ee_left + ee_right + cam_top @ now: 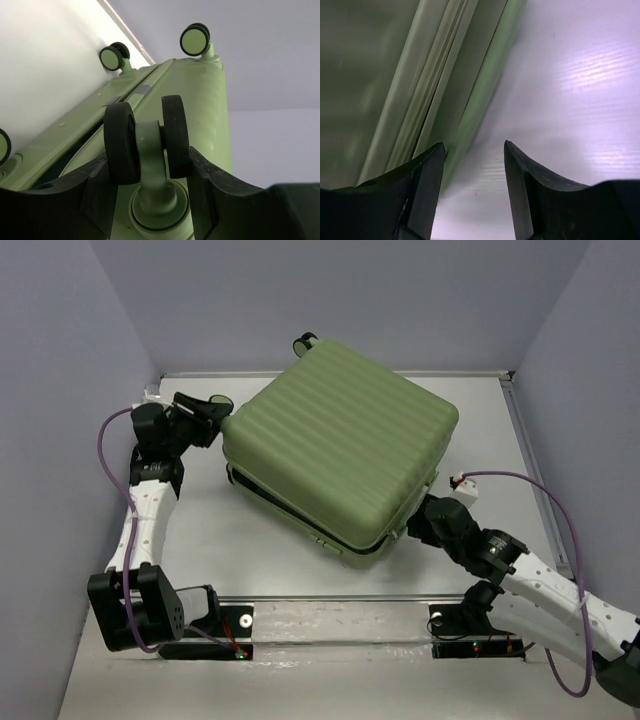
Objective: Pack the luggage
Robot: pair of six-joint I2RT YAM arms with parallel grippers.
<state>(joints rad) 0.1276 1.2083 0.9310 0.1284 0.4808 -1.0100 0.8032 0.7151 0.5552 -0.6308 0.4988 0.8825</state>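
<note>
The light-green ribbed luggage (340,450) lies flat and skewed on the white table (250,550), its lid down with a narrow dark gap along the seam. My left gripper (215,415) is at its left corner. In the left wrist view the gripper (150,185) is shut on a black twin wheel (147,135), one finger against each side. My right gripper (420,525) is at the near right side of the luggage. In the right wrist view it (474,150) is open, with its left finger beside the luggage shell (395,75) and only bare table between the fingers.
Three other wheels (195,40) (112,57) are on the back-left end of the luggage, and one shows in the top view (305,341). Grey walls close in the table on the left, back and right. A metal rail (340,625) with the arm bases runs along the near edge.
</note>
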